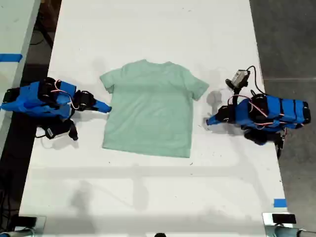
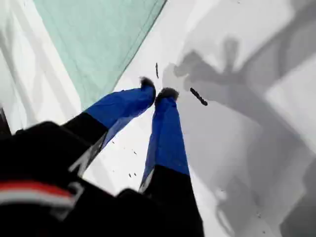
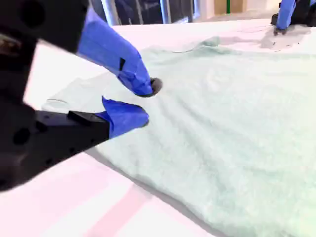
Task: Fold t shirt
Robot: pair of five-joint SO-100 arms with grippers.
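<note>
White table (image 1: pixel 148 29) fills most of the exterior view, with grey floor (image 1: pixel 286 39) along that view's right edge. A scrap of blue tape (image 1: pixel 280 203) sits near the table's lower right corner in that view.

t shirt (image 1: pixel 150 111): pale mint green, lying flat and unfolded mid-table. Neck points toward the exterior view's top, both sleeves are spread, and the hem is straight. Nothing lies on it.

my first hand (image 1: pixel 210 121): on the exterior view's right, resting low on the bare table, pointing at the shirt but clear of it. In the first wrist view the hand (image 2: pixel 157 90) has its blue fingertips (image 2: pixel 147 85) pressed nearly together, closed on nothing. The shirt edge (image 2: pixel 98 44) lies beyond the tips. A few small dark specks (image 2: pixel 198 97) sit on the table beside them.

my second hand (image 1: pixel 106 107): on the exterior view's left, tip at the shirt's side edge just under the sleeve. In the second wrist view the hand (image 3: pixel 145 101) is parted with a clear gap between the jaws, hanging just over the cloth (image 3: pixel 222 123) with no fabric pinched. The other arm (image 3: pixel 286 15) shows across the shirt.
</note>
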